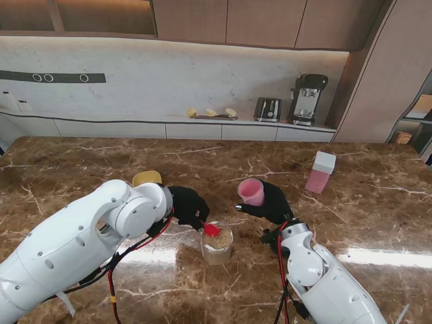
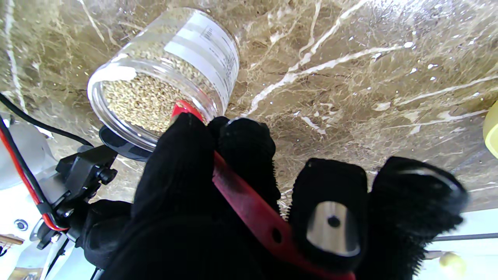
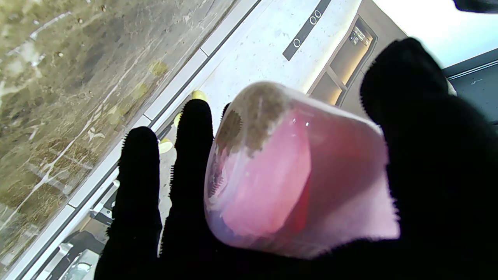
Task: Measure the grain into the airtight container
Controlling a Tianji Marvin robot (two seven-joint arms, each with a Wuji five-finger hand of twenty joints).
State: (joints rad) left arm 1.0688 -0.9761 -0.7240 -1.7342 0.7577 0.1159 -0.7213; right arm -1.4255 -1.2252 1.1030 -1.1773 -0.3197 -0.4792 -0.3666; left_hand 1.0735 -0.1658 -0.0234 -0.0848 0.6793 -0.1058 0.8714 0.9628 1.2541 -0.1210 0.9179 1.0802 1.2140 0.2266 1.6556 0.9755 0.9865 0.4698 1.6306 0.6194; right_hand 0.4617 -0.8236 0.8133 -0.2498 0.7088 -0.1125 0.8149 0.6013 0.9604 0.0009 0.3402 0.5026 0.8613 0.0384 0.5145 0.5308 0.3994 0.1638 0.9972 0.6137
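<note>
While the left hand (image 1: 187,206) closes its black-gloved fingers (image 2: 245,155) around the handle of a red scoop (image 2: 249,206), the scoop's bowl sits at the open mouth of a clear jar (image 1: 217,243) of grain (image 2: 136,101) standing on the table between the two arms. The right hand (image 1: 273,202) is wrapped around a pink cup (image 1: 251,192), held up off the table just right of the jar, with the thumb on one side and the fingers (image 3: 190,155) on the other; what lies inside the cup cannot be made out. The table (image 1: 81,169) is brown marble with pale veins. Behind it runs a pale counter carrying a toaster (image 1: 267,109) and a coffee machine (image 1: 307,98) under wooden cabinets. A pink container with a white lid (image 1: 320,172) stands on the table farther off to the right, well apart from both hands. A yellow object (image 1: 146,178) shows just behind the left forearm, partly hidden by it.
</note>
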